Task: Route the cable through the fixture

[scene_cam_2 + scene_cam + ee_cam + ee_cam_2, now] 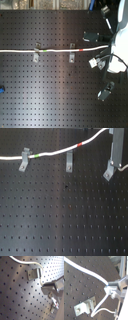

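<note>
Three metal clips on black perforated board, white cable lying across two, gripper apparently pinched shut on cable near third clip.

A lab: black perforated optical breadboard with metal clips.

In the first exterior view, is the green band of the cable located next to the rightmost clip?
No, the green band on the cable sits beside the leftmost clip, at the first exterior view's left.
</note>
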Controlling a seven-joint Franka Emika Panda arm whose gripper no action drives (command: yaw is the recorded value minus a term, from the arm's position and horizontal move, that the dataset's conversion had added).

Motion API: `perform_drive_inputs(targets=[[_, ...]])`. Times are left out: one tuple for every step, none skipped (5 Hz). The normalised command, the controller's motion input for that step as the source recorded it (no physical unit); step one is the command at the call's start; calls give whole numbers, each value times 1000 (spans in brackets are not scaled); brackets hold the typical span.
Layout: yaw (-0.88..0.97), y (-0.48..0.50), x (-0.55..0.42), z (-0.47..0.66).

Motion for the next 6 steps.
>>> perform_drive_inputs(targets=[[0, 306, -16, 111], [0, -27, -7, 0], [0, 58, -106, 419], [3, 55, -142, 414], [0, 5, -19, 0], [0, 36, -121, 91]])
